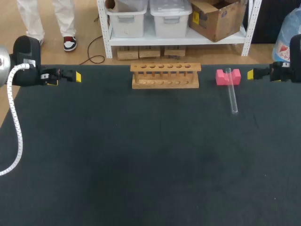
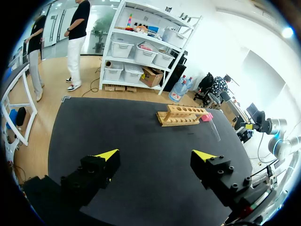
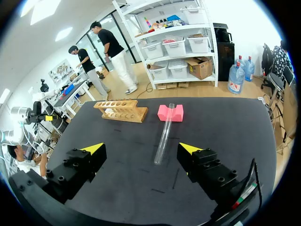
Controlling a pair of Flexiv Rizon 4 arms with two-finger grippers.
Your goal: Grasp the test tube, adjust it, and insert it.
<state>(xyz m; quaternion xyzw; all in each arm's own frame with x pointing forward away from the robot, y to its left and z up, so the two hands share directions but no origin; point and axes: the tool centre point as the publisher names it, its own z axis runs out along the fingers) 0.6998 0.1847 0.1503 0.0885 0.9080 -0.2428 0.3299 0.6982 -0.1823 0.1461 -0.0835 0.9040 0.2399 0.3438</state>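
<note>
The wooden rack (image 1: 165,75) stands at the far middle of the surface (image 1: 141,155), its row of holes open. To its right the test tube (image 1: 231,94) lies with its far end propped on a pink block (image 1: 222,76), its long axis running toward the near edge. The left gripper (image 2: 156,155) and right gripper (image 3: 141,148) both stand wide open, touching nothing.

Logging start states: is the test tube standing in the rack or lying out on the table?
Out, lying down: the test tube rests on the table, one end propped on the pink block, apart from the wooden rack.
</note>
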